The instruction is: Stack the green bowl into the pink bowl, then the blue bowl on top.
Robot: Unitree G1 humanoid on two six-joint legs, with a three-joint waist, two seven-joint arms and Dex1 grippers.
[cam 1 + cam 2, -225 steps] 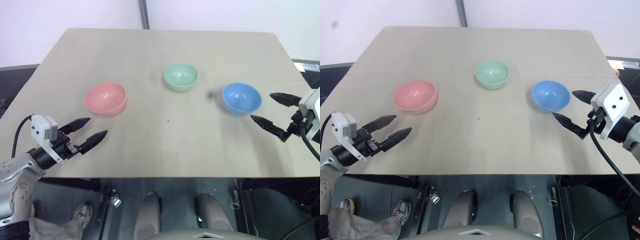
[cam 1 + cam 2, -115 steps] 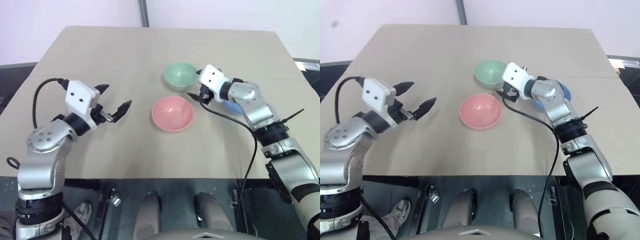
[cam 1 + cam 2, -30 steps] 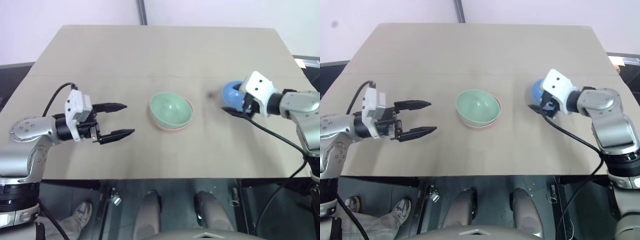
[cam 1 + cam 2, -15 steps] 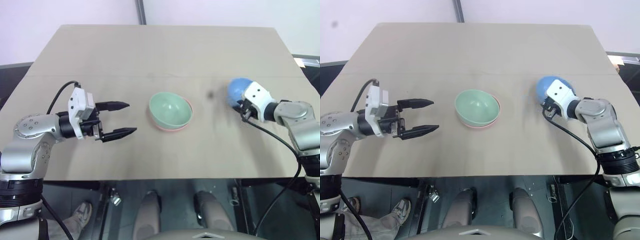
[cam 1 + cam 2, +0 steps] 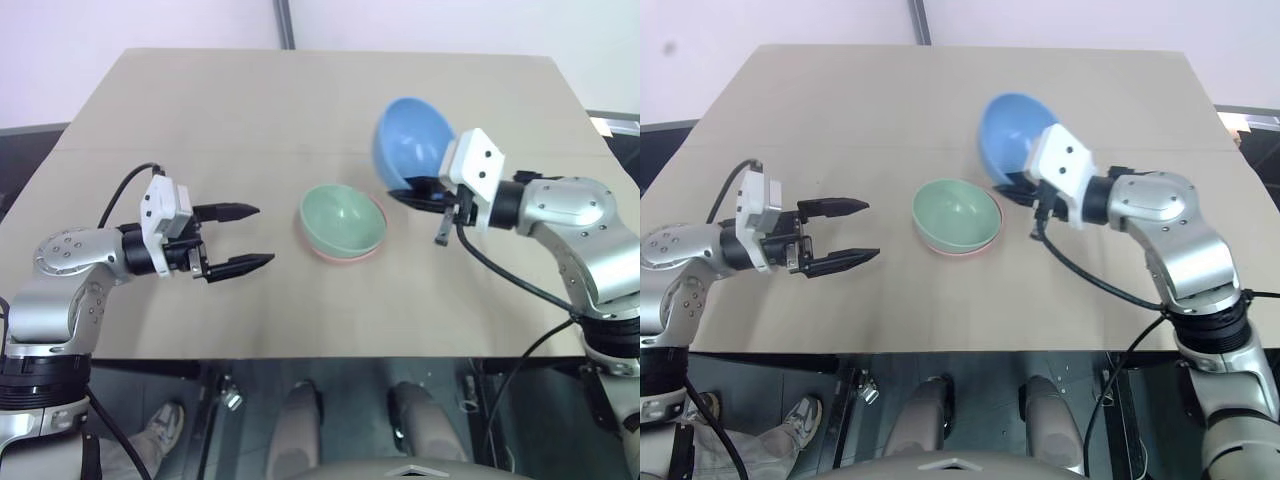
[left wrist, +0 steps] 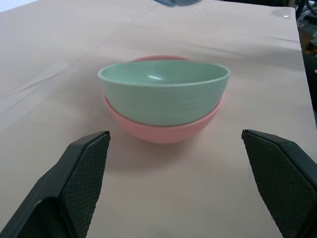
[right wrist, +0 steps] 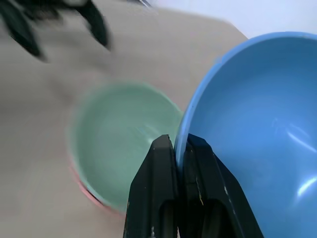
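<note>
The green bowl [image 5: 343,219] sits nested in the pink bowl [image 6: 163,130] at the table's middle; only a thin pink rim shows under it from above. The blue bowl [image 5: 410,138] hangs tilted in the air just right of and above the pair. My right gripper [image 7: 179,148] is shut on its lower rim, one finger inside the bowl and one outside. My left gripper [image 5: 265,234] stands open to the left of the stacked pair, apart from them and pointing at them, and its fingers [image 6: 84,168] frame the two bowls in the left wrist view.
The beige table [image 5: 200,120] has bare surface all around the bowls. A black cable [image 5: 505,278] loops from my right wrist down over the table's front right. A dark pole [image 5: 287,25] rises behind the far edge.
My right gripper shut on the blue bowl's rim, lifted it off the table at the right and carried it left toward the stacked bowls. The left gripper has moved in from the table's left edge toward the middle.
</note>
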